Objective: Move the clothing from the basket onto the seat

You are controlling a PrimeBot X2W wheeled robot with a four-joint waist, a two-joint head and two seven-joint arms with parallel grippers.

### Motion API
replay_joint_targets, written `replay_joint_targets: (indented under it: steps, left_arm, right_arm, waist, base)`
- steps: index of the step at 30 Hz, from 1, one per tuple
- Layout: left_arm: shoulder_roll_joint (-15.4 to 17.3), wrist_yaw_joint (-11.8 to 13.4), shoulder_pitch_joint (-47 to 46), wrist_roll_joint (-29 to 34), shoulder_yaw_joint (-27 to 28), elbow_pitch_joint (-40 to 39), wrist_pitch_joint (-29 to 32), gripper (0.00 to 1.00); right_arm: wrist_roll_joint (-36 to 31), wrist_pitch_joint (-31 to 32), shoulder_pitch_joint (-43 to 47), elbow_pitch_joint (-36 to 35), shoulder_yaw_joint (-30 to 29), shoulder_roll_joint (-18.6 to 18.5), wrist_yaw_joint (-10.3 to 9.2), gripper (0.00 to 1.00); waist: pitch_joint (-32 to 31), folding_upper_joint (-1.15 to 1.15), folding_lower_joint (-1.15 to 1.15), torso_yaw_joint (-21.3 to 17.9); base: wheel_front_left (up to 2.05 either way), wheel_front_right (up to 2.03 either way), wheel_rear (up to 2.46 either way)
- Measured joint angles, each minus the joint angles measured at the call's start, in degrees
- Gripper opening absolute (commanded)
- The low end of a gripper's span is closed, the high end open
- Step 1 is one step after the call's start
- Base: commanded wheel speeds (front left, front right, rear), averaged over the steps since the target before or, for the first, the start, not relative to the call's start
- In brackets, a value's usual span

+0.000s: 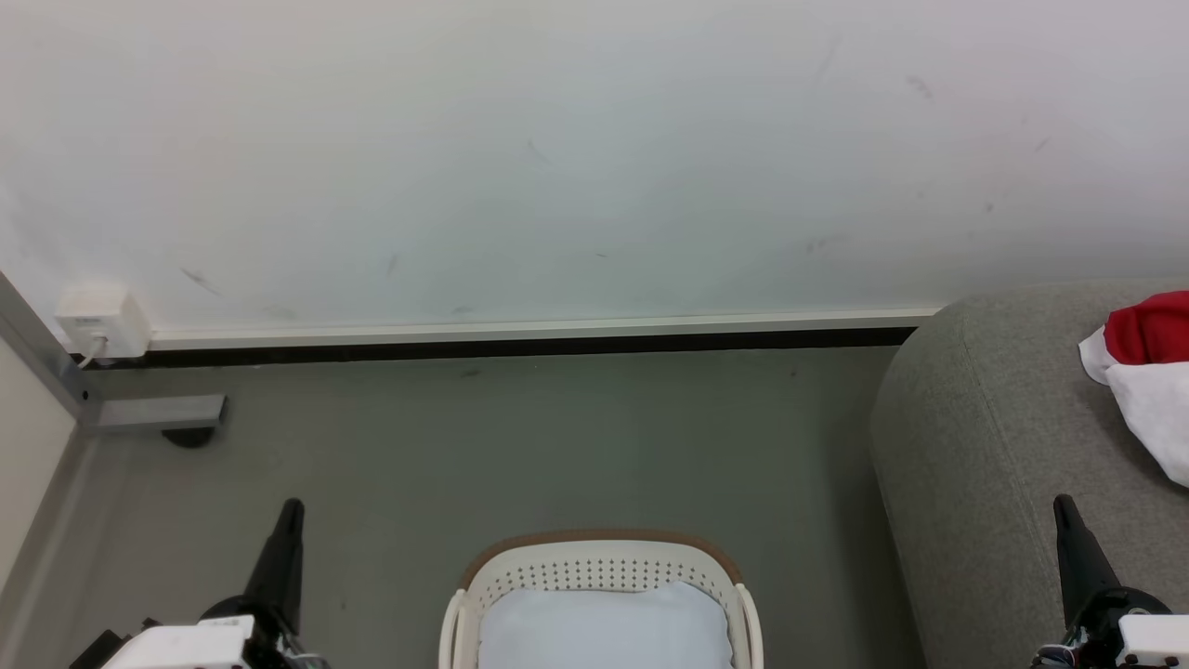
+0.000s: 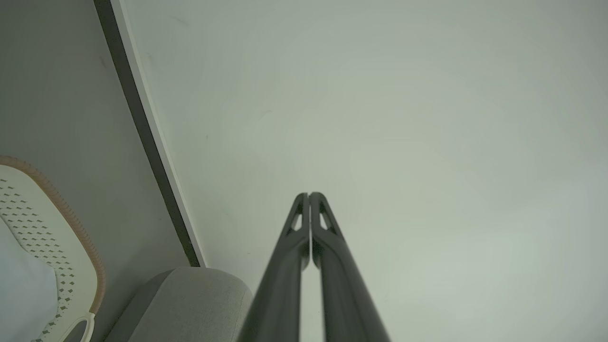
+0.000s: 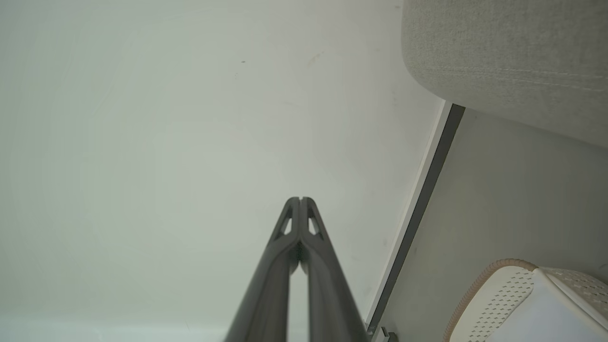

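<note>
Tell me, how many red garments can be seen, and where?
1. The red and white clothing lies on the grey seat, at the head view's right edge, partly cut off. The basket shows a pale pad; garments beyond the frame may be hidden.

seat (image 1: 985, 446): large grey woven sofa with a rounded corner, at 4 o'clock in the head view.
basket (image 1: 599, 541): cream-white, perforated wall, brown rim band, upright at 6 o'clock, beside the seat but apart from it; a pale blue-white pad (image 1: 604, 632) lies inside.
clothing (image 1: 1144, 367): crumpled red and white garment lying on the seat at 3 o'clock, cut by the frame edge.
</note>
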Motion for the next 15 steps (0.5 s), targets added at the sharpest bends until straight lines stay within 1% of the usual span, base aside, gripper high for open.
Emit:
replay_joint_targets:
  steps: [15]
  left_arm:
    - [0.0,0.0,0.0,0.0,0.0,0.0,0.0,0.00]
  right_arm:
    - [0.0,0.0,0.0,0.0,0.0,0.0,0.00,0.00]
  waist:
    - [0.0,0.00,0.00,0.0]
  base:
    - [0.00,0.00,0.00]
